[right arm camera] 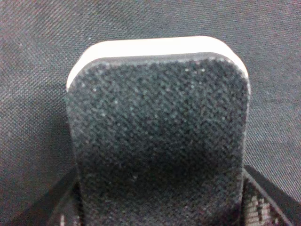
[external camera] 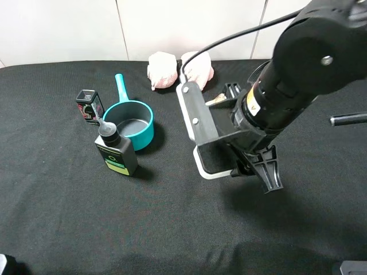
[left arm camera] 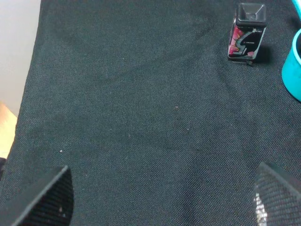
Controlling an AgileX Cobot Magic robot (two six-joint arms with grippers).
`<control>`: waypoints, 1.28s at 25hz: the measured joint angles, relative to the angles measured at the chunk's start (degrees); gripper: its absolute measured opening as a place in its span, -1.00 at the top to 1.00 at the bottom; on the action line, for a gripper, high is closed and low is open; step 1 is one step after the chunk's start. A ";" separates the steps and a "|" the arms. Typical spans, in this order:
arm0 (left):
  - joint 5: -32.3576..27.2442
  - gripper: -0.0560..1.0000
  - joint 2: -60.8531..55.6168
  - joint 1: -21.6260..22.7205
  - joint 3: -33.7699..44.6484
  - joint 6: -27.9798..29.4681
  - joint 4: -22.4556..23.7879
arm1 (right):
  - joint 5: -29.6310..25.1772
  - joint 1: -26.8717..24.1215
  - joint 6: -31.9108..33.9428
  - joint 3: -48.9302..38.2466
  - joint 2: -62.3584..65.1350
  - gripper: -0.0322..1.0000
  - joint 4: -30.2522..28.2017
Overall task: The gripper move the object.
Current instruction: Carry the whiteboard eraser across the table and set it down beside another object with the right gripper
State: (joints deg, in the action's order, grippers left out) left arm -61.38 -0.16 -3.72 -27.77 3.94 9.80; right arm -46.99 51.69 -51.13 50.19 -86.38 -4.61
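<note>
Fingers of the right gripper [right arm camera: 159,207] press against both long sides of the object [right arm camera: 157,122], so we read it as gripped. Its black felt faces the wrist camera, and the white base shows at its far end. It is held clear of the black cloth [external camera: 69,217]. From above, it sits right of centre, well apart from the teal saucepan [external camera: 131,123], the black bottle [external camera: 116,152] and the small black-and-pink box [external camera: 89,106]. The left gripper [left arm camera: 162,205] hangs spread wide over the cloth.
</note>
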 joint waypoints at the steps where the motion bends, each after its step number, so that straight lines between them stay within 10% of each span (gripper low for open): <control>1: 0.00 -0.55 0.00 0.00 0.00 0.00 0.00 | 0.00 0.00 1.26 0.00 0.65 0.05 -0.44; 10: 0.02 -0.55 0.00 0.00 0.00 0.00 0.00 | -0.01 -1.63 15.99 0.00 4.30 0.05 -2.58; 32: 0.02 -0.55 0.00 0.00 0.00 0.00 0.00 | -0.71 -26.07 48.48 0.00 16.07 0.05 -2.50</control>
State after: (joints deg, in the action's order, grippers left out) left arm -61.36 -0.16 -3.72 -27.77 3.94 9.80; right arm -47.69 25.62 -2.65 50.19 -70.31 -7.11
